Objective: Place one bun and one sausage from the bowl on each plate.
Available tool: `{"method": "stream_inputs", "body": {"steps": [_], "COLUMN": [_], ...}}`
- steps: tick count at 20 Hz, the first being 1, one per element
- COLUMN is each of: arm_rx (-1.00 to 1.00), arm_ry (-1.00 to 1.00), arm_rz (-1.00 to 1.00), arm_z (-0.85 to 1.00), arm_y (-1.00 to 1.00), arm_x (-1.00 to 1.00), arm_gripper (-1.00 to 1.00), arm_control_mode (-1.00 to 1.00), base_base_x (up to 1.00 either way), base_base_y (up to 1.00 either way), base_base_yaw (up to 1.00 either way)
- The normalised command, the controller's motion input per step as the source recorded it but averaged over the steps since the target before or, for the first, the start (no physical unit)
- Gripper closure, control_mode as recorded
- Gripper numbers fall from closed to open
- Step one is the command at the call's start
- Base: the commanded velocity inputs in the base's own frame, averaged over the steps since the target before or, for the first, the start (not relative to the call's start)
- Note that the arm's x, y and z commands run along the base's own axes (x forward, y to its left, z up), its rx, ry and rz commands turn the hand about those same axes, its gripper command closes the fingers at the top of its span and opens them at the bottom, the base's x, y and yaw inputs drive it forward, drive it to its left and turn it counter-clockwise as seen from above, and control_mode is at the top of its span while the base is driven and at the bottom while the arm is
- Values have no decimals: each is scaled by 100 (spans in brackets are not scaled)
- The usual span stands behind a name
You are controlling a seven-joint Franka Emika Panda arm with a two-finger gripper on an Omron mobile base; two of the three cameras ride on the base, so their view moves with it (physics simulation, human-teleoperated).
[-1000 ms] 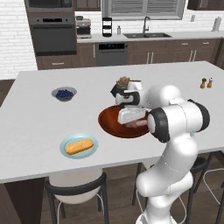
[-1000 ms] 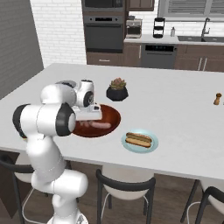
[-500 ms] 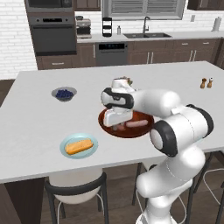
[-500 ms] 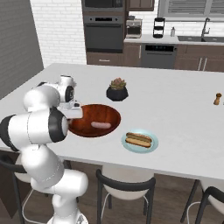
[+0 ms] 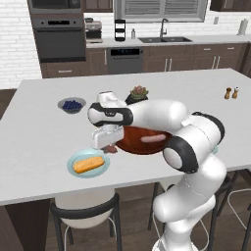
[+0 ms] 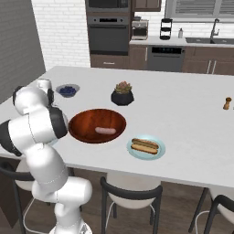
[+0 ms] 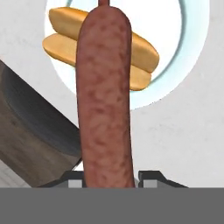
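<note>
One sausage (image 7: 105, 96) is clamped in our pincer (image 5: 110, 147), which hangs over the gap between the bowl (image 5: 142, 139) rim and the near plate (image 5: 83, 171) holding a bun (image 5: 88, 164); open surface (image 5: 34, 142) lies beyond.

Even, bright rendered light from where I sit.
My base views are soft and slightly blurred, shadows faint under the bowl (image 5: 142, 142) and stools. My hand view is sharper; the sausage (image 7: 105, 100) looms large, mottled, without glare, over the plate (image 7: 192, 65).
</note>
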Motion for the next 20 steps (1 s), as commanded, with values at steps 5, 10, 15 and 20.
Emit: {"method": "stream_inputs", "body": {"steps": [5, 10, 15, 20], "arm_rx": [0, 0, 0, -2], "arm_ry": [0, 0, -1, -4], "arm_rz": [0, 13, 29, 34], "arm_z": [-10, 0, -3, -6], "arm_y": [47, 10, 0, 1], "arm_x": [0, 24, 26, 16], "arm_gripper": [100, 100, 100, 100], "arm_control_mode": [-100, -100, -100, -100], "base_base_x": [0, 0, 0, 0], "base_base_y": [0, 0, 0, 0], "base_base_yaw": [0, 0, 0, 0]}}
